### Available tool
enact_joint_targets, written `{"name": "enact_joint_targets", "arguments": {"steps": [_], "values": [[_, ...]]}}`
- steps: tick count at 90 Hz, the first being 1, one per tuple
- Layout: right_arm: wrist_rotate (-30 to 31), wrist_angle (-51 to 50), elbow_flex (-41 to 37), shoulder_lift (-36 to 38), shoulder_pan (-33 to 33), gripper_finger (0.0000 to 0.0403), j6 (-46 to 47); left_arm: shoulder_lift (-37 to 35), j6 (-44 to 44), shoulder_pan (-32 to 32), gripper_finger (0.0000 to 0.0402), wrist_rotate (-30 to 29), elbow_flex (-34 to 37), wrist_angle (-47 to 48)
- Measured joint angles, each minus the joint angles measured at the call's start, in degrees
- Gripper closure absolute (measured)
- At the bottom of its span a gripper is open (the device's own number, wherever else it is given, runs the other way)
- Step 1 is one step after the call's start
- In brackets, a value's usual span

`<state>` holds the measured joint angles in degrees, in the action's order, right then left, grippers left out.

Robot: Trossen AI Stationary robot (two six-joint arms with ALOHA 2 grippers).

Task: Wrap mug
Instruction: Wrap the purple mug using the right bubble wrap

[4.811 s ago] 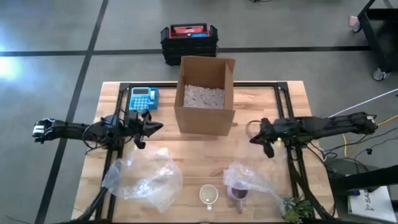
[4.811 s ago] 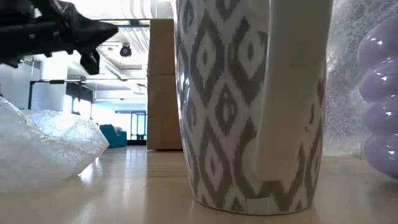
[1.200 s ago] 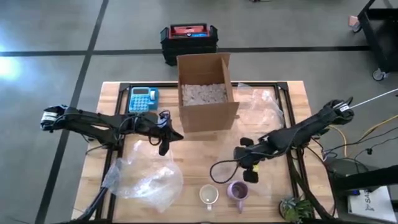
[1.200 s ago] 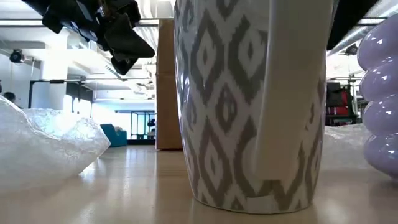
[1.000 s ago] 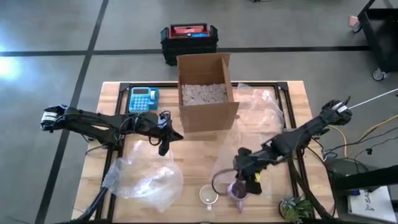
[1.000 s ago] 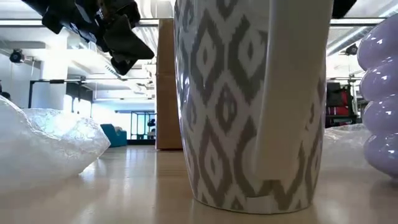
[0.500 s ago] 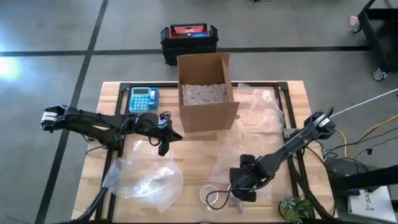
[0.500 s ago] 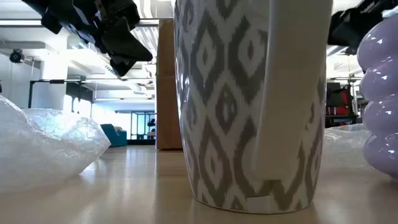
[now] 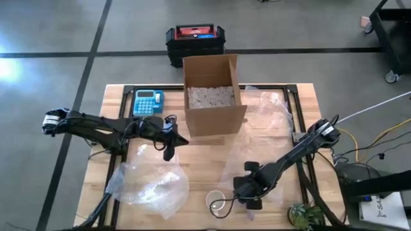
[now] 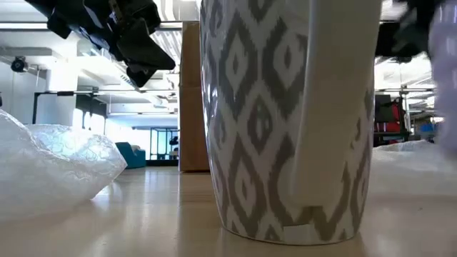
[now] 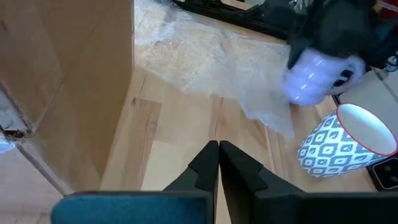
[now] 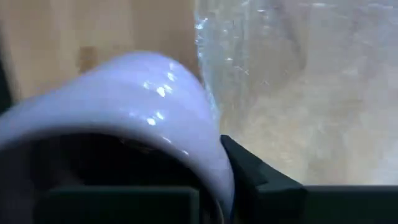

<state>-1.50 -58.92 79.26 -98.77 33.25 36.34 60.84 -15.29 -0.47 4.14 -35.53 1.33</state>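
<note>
Right wrist view showing the right gripper [image 12: 211, 186] clamping the lavender mug [image 12: 124, 106] near the tabletop's [image 9: 302, 96] front edge, beside bubble wrap [image 12: 298, 81]; left gripper [image 11: 217, 152] hovering pinched together mid-table.

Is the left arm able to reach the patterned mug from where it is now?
Probably yes. The left gripper hangs shut beside the box, and bare table lies between it and the patterned mug; only the right gripper works close by.

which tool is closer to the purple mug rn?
Right. The right tool is clamped on the purple mug at the table's front edge; the left tool hangs by the cardboard box, well away.
</note>
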Motion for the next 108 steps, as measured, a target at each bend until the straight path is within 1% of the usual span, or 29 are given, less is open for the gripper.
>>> {"name": "enact_joint_targets", "arguments": {"steps": [7,11,18,27,32,39,47,56,61,66,72,78,86,100,108], "values": [[0.24,-2.67,0.10,4.42,-0.02,0.0380,0.94,0.00,0.00,0.00,0.0402,0.00,0.00,0.00],[1.67,-5.24,-0.08,6.74,-0.12,0.0387,1.49,0.00,0.00,0.00,0.0402,0.00,0.00,0.10],[7.82,-12.40,-0.15,10.13,-0.86,0.0395,3.56,0.00,0.02,0.00,0.0402,0.00,0.00,0.08],[16.63,-21.92,-2.12,13.45,-3.71,0.0391,8.83,0.00,0.26,0.00,0.0402,-0.01,0.00,0.01],[19.26,-23.55,-4.39,14.64,-6.21,0.0391,10.67,0.00,0.29,0.00,0.0402,-0.02,0.00,-0.02],[21.08,-22.40,-8.82,15.99,-10.50,0.0392,11.00,0.00,0.59,0.00,0.0402,-0.02,0.00,-0.03],[20.55,-20.59,-14.46,16.43,-16.33,0.0395,7.96,0.00,0.63,0.00,0.0402,-0.02,0.00,-0.01],[19.25,-16.15,-20.82,16.25,-22.21,0.0396,3.14,0.00,0.61,0.00,0.0402,-0.03,0.00,-0.03],[17.66,-11.55,-23.67,16.51,-24.20,0.0397,1.90,0.00,0.47,0.00,0.0402,-0.04,0.00,-0.11],[15.42,-6.73,-25.50,16.92,-24.74,0.0397,0.03,0.00,0.42,0.00,0.0402,-0.07,0.00,-0.39],[12.01,-3.00,-26.53,17.29,-24.18,0.0397,-0.55,0.00,0.31,0.00,0.0402,-0.07,0.00,-0.33],[10.48,-1.28,-26.47,17.23,-22.07,0.0398,-0.02,-0.02,0.26,0.00,0.0402,-0.07,0.00,-0.34],[8.61,-0.73,-25.47,16.84,-18.45,0.0398,1.28,-0.02,0.24,0.00,0.0402,-0.07,0.00,-0.49],[1.06,-0.75,-22.49,16.79,-12.81,0.0398,2.02,0.14,0.24,0.00,0.0402,-0.07,0.00,-0.64],[1.42,-3.96,-20.16,16.77,-11.55,0.0395,3.28,0.27,0.46,0.00,0.0402,-0.07,0.00,-1.25]]}}
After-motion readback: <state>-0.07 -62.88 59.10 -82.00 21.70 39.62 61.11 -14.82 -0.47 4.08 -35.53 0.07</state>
